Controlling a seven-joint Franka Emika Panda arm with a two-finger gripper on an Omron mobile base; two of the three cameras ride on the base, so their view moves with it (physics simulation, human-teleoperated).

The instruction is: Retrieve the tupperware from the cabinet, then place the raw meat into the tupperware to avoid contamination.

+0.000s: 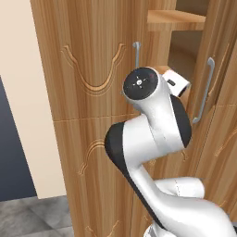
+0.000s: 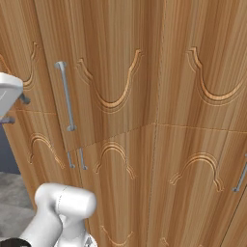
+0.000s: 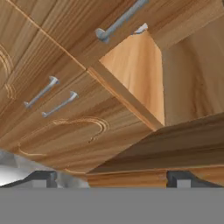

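Warm-brown wood is filling the left base view, where the cabinet (image 1: 92, 69) is standing with one door (image 1: 217, 92) swung open, two silver bar handles (image 1: 137, 55) showing, and one shelf (image 1: 178, 18) lying bare inside; the white arm is reaching toward that gap. Across the right base view, carved doors are spreading, with one long handle (image 2: 65, 96), two short ones below and a fourth at the right edge. Looking along the hand, the jaws (image 3: 113, 178) are standing wide apart, released and holding nothing, facing the open compartment (image 3: 183, 83). I cannot tell where the tupperware is sitting. Retrieval seems to be in hand; next the hand is likely needing to reach inside.
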